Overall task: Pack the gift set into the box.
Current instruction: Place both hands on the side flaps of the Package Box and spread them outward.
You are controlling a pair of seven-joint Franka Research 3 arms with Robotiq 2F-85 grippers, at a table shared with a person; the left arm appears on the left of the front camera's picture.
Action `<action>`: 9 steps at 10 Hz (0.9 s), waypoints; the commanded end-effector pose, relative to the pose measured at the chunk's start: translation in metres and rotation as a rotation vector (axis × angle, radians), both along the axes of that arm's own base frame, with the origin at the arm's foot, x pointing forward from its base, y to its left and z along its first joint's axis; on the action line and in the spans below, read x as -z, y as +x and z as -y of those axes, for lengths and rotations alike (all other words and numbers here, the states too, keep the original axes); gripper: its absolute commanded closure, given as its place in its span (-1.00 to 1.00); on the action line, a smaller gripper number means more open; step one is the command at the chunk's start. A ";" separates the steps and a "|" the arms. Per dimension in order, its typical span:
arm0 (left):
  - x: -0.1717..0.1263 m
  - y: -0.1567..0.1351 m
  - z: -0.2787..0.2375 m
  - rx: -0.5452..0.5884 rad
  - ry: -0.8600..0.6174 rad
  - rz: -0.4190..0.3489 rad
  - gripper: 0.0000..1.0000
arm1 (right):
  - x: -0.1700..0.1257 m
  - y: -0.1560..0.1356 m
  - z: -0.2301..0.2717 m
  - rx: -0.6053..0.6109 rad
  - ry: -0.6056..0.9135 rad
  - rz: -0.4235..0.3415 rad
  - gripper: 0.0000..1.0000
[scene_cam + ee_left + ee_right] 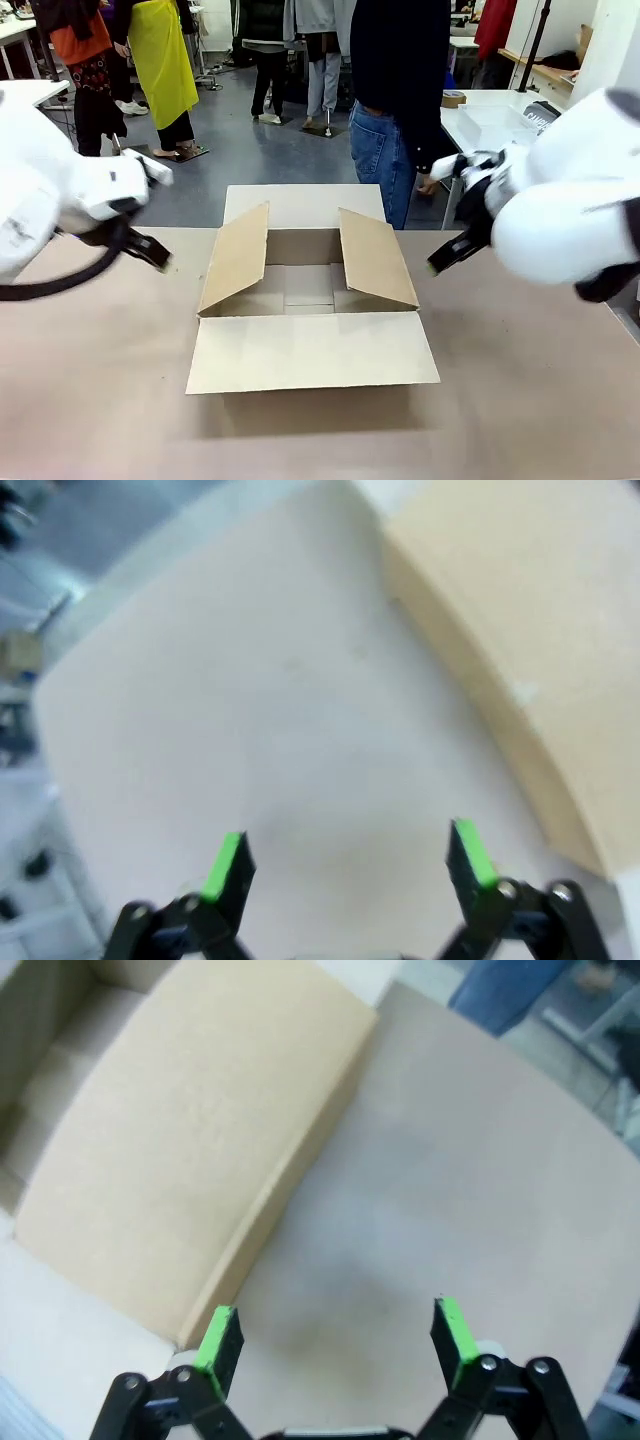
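Desk (90, 400): pale brown top that carries the box in front of you.
Box (310, 352): sits mid-desk between your two arms with all four flaps open. The near and far flaps lie flat and the side flaps stand tilted inward. Its brown floor shows inside.
Person (400, 80): stands at the far side in a dark top and blue jeans, just right of the far flap.
Left arm (50, 190): comes in left of the box.
Right arm (570, 220): comes in right of the box.
Left jaws: spread wide, with the green pads (228, 865) well apart. You hold nothing; the desk lies beyond them and the box (520, 630) is off to one side.
Right jaws: also wide, pads (215, 1340) apart and gripping nothing, over the desk beside a side flap of the box (180, 1150).
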State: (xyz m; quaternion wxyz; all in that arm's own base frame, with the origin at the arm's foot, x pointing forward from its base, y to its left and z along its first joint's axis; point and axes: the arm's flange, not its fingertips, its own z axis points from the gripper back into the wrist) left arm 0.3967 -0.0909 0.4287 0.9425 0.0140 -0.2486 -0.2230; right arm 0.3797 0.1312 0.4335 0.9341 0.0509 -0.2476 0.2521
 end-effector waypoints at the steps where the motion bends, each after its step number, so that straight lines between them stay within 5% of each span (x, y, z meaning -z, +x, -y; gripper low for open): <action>1: -0.053 -0.056 -0.032 -0.158 -0.089 -0.004 -1.00 | -0.060 -0.049 0.044 0.088 0.133 -0.026 -1.00; 2: -0.076 -0.072 -0.039 -0.165 -0.274 0.060 -1.00 | -0.079 -0.063 0.062 0.096 0.246 -0.059 -1.00; 5: -0.110 -0.112 -0.110 0.017 -0.929 -0.068 -1.00 | -0.110 -0.088 0.161 0.170 0.752 -0.175 -1.00; 7: -0.086 -0.120 -0.187 -0.003 -1.285 -0.125 -1.00 | -0.089 -0.097 0.236 0.226 1.046 -0.185 -1.00; 9: -0.031 -0.124 -0.256 -0.104 -1.562 -0.108 -1.00 | -0.043 -0.105 0.294 0.349 1.265 -0.191 -1.00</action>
